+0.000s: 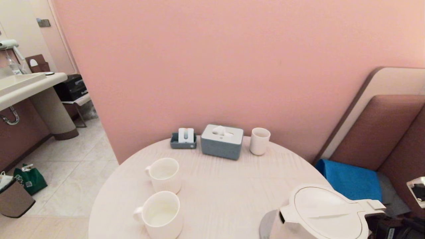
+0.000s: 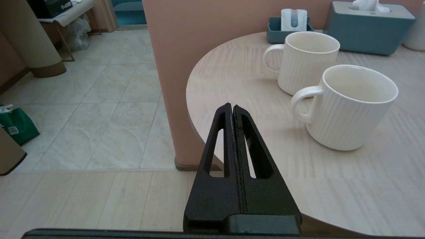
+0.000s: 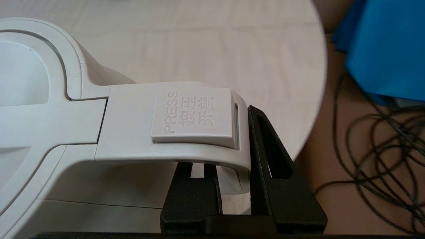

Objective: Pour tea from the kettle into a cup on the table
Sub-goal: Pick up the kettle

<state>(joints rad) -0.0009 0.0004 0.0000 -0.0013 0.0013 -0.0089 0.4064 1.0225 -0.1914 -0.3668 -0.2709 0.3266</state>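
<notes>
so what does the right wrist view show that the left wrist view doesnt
Only the right wrist view shows the kettle, its handle between the fingers of the right gripper, a PRESS button on top of the handle, and cables on the bench. Only the left wrist view shows the two mugs, the tissue box, a small blue tray and the shut, empty left gripper by the table's edge. Both show the pale round table.

Grey tissue box (image 1: pixel 221 141) sits by the wall, small grey tray (image 1: pixel 183 141) and white tumbler (image 1: pixel 259 141) either side. Blue cushion (image 1: pixel 352 180) on the bench, tangled black cables (image 3: pixel 382 149) there too.
</notes>
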